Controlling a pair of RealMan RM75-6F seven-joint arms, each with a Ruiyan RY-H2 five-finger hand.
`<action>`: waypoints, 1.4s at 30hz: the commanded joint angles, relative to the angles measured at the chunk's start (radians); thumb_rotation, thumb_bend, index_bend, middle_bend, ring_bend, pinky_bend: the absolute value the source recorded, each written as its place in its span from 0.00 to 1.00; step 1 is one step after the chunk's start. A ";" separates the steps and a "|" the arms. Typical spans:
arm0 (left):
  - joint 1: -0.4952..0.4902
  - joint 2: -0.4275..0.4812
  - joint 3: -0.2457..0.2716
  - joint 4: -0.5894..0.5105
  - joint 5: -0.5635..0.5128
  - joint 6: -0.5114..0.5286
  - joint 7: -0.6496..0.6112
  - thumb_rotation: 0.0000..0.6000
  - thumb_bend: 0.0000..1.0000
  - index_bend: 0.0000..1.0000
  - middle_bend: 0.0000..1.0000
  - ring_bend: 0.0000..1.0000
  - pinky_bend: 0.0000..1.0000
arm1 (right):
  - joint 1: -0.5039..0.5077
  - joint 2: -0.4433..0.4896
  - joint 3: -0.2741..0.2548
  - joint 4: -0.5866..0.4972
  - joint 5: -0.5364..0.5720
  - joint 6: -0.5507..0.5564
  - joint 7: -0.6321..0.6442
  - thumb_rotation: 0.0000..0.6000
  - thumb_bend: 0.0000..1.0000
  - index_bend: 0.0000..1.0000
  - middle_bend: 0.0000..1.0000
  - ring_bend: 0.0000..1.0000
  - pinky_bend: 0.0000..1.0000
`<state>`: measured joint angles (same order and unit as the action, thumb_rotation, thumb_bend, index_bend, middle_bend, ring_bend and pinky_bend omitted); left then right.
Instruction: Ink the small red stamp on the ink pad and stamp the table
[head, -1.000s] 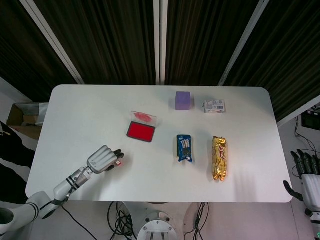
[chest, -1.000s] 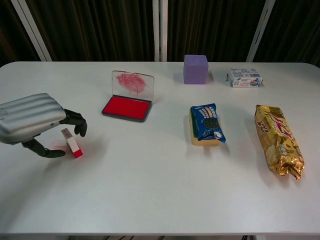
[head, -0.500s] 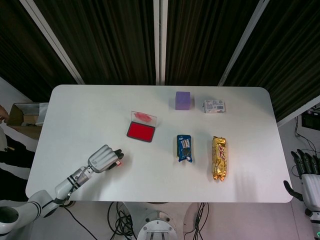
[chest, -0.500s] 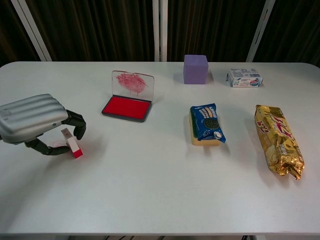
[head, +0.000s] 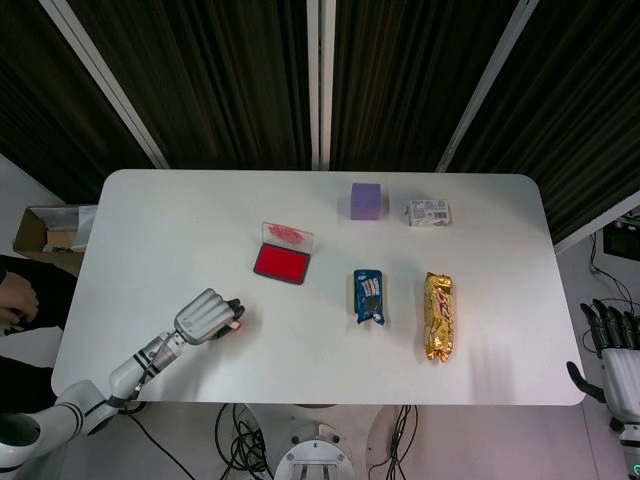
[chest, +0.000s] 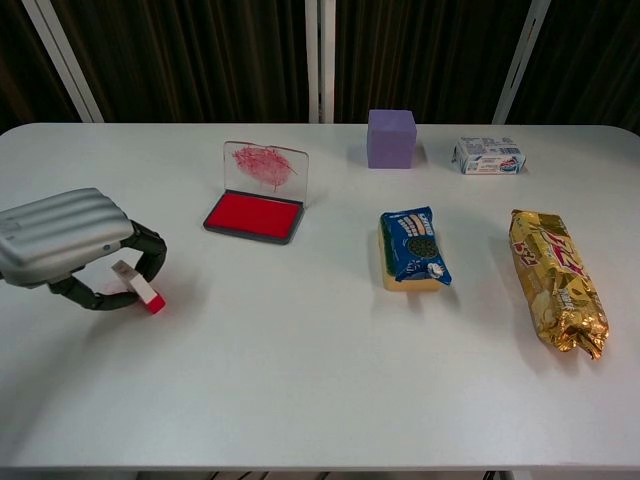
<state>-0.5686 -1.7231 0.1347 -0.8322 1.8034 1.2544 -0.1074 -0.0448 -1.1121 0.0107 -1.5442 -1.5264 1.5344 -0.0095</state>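
The flat dark ink pad case (chest: 252, 218) lies open near the middle of the white table (chest: 320, 380). It holds a bright red pad, and its clear lid (chest: 265, 167) stands up at the back with red smears on it.

The left hand (chest: 75, 250), silver on top with black fingers, is near the front left corner of the table. Its fingers are curled around the small red stamp (chest: 139, 286) and hold it. The stamp leans over, and its red end touches the table. A second ago the stamp stood straighter and the fingers were a little more open. Now they are closer around it.

The right hand (head: 612, 355) hangs off the right edge of the table, with its fingers apart and nothing in it.

Along the back edge sit a purple cube (chest: 391, 138) and a small white packet (chest: 488, 155). Nearer the front lie a blue cookie pack (chest: 413, 247) and a long gold snack bag (chest: 556, 280). Behind the table are dark walls with white strips.
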 joint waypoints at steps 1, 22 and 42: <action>0.001 -0.001 0.002 0.003 -0.005 0.001 -0.009 1.00 0.31 0.56 0.56 0.93 1.00 | 0.000 0.000 0.001 0.000 0.001 0.000 0.001 1.00 0.21 0.00 0.00 0.00 0.00; -0.118 0.218 -0.129 -0.398 -0.204 -0.226 -0.100 1.00 0.38 0.62 0.61 0.95 1.00 | 0.002 -0.004 0.000 -0.002 -0.006 0.002 -0.001 1.00 0.21 0.00 0.00 0.00 0.00; -0.426 0.036 -0.341 -0.224 -0.550 -0.685 0.026 1.00 0.41 0.62 0.62 0.96 1.00 | -0.020 0.014 0.003 0.006 -0.002 0.035 0.035 1.00 0.21 0.00 0.00 0.00 0.00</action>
<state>-0.9596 -1.6412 -0.1935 -1.1170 1.2896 0.6194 -0.0919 -0.0631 -1.0997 0.0126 -1.5382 -1.5277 1.5677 0.0241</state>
